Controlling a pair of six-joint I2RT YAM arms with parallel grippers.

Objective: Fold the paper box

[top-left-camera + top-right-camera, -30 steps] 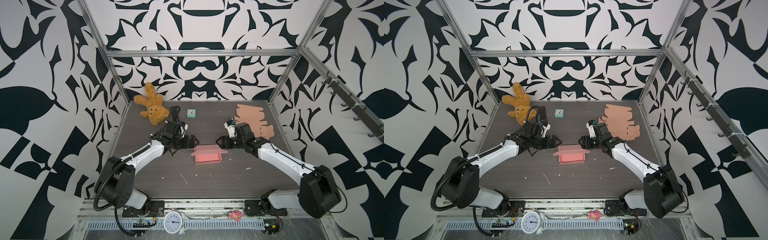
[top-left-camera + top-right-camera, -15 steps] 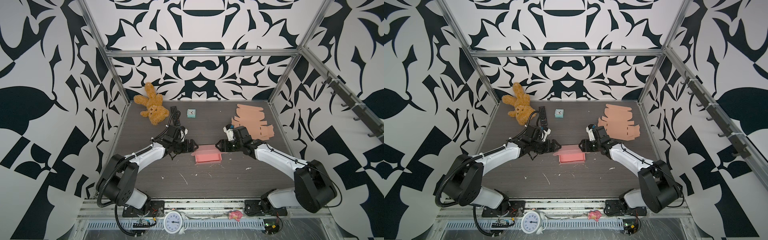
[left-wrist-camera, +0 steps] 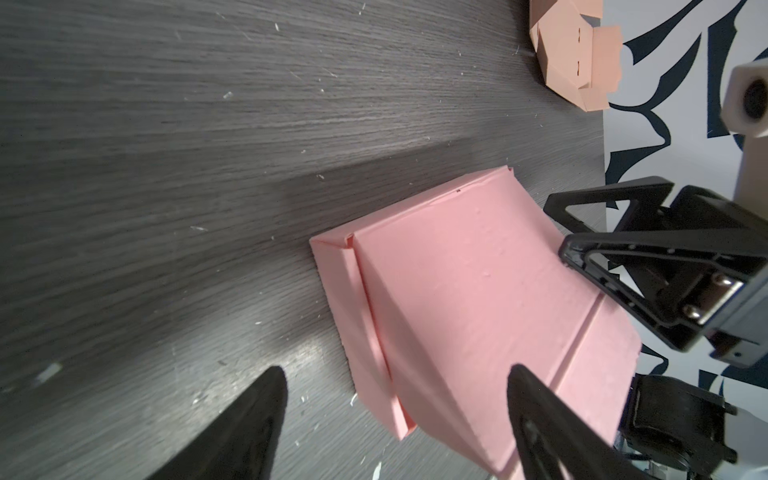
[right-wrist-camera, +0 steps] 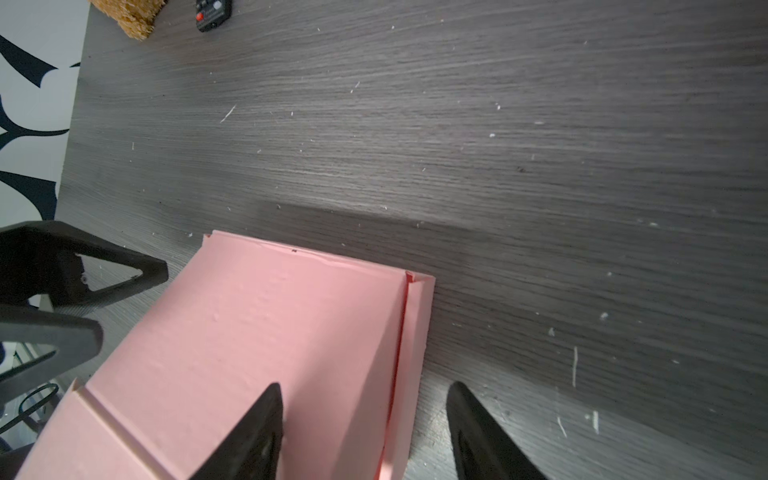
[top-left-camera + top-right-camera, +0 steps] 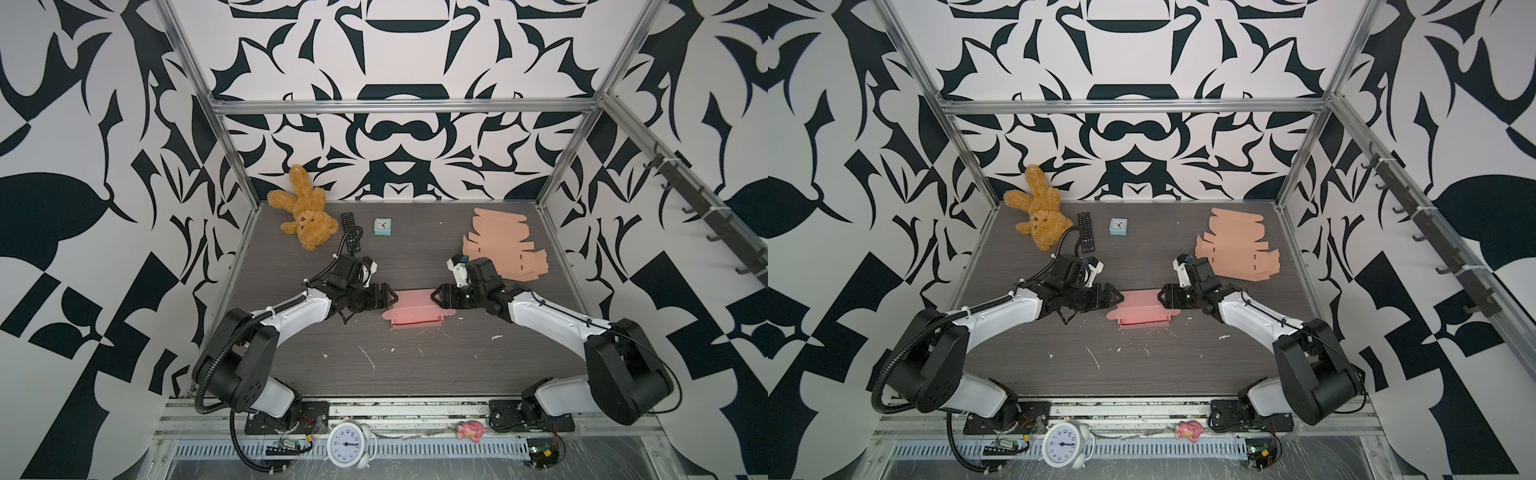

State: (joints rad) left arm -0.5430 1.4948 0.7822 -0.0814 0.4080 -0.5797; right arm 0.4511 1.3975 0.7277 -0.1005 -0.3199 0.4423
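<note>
Pink box [image 5: 415, 312] mid-bench [image 5: 415, 374], between two pincers. Left pincer [image 5: 392, 297] at its left end, right pincer [image 5: 435, 296] at right end. Both fingers apart, astride box's front corners, clamping nothing.

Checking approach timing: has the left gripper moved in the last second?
Yes: the left gripper has drawn away from the teal clock, closing on the pink box at its left end.
</note>
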